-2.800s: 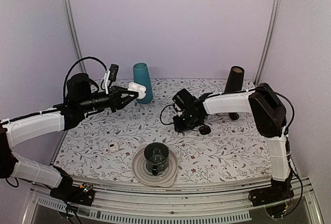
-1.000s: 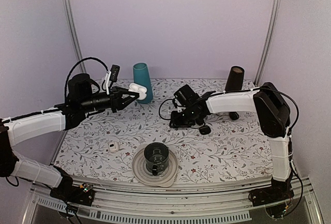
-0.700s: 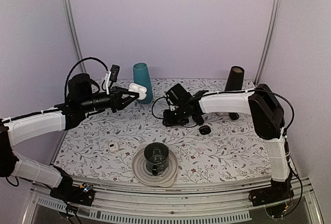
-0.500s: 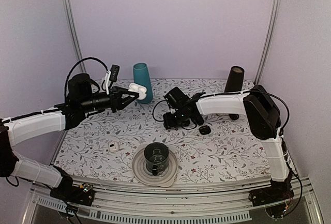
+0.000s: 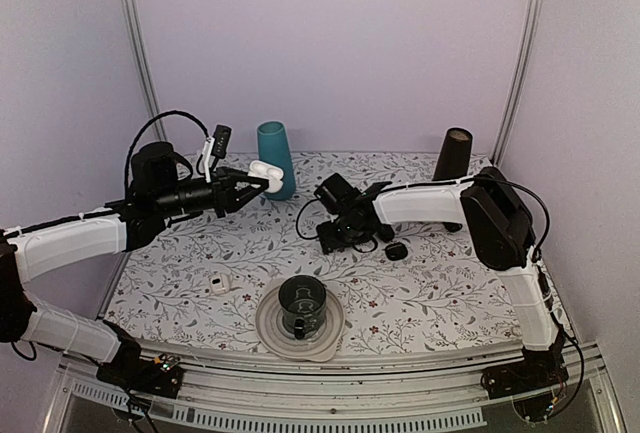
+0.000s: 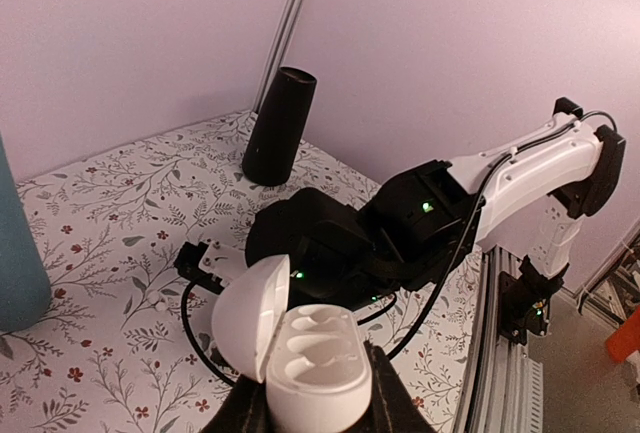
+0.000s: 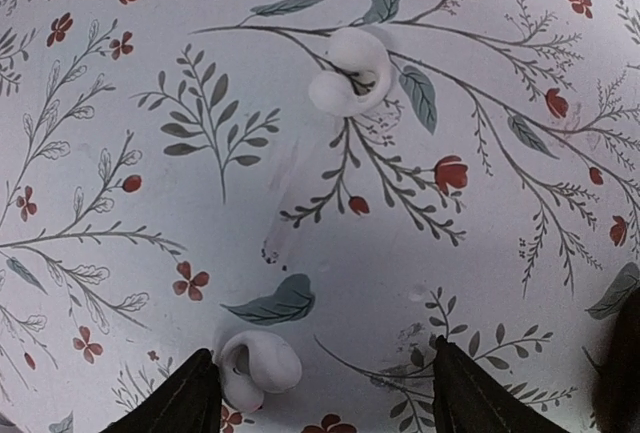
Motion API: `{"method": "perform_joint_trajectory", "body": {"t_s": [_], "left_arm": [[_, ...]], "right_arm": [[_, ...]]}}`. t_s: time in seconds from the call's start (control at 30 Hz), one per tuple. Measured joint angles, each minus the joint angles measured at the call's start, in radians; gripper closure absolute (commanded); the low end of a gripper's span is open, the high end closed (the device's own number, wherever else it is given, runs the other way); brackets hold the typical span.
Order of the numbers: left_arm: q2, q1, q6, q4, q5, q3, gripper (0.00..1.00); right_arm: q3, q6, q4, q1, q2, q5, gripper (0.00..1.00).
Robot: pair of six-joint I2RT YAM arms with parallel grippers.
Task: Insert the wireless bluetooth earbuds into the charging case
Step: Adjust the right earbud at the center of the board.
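Holding the charging case [image 6: 315, 358] up off the tabletop [image 7: 150, 203], lid flipped open, the left claw [image 5: 248, 183] is clamped on its lower half. The right claw [image 7: 325, 398] is spread wide, low down, gripping nothing. One earbud [image 7: 258, 368] lies just beside a finger, and the second earbud [image 7: 350, 73] is farther ahead.

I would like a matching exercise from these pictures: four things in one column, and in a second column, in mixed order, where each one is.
Things:
1. charging case
2. teal vase
3. dark cup
4. earbud (upper one, right wrist view)

Places:
A. standing on the round plate
B. lying on the flowered table
C. standing upright at the back
D. in the left gripper, lid open

Pairs: 1-D, 2-C, 3-A, 4-B
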Motion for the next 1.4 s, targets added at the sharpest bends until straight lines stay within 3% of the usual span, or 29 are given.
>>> {"method": "perform_joint_trajectory", "body": {"t_s": [0.17, 0.47, 0.67, 1.0, 1.4], "left_arm": [[0.000, 0.001, 0.000, 0.000, 0.000, 0.000, 1.00], [0.000, 0.001, -0.001, 0.000, 0.000, 0.001, 1.00], [0.002, 0.001, -0.001, 0.000, 0.000, 0.007, 1.00], [0.005, 0.002, -0.005, 0.000, 0.000, 0.010, 1.00], [0.004, 0.002, -0.005, -0.007, 0.000, 0.017, 1.00]], "right_arm": [[-0.007, -0.011, -0.004, -0.001, -0.001, 0.023, 0.28], [-0.201, -0.012, 0.041, -0.053, -0.122, 0.021, 0.32], [-0.238, -0.039, 0.048, -0.090, -0.156, -0.018, 0.38], [-0.218, -0.185, 0.135, 0.011, -0.199, -0.141, 0.57], [-0.132, -0.297, 0.159, -0.005, -0.134, -0.220, 0.58]]}}
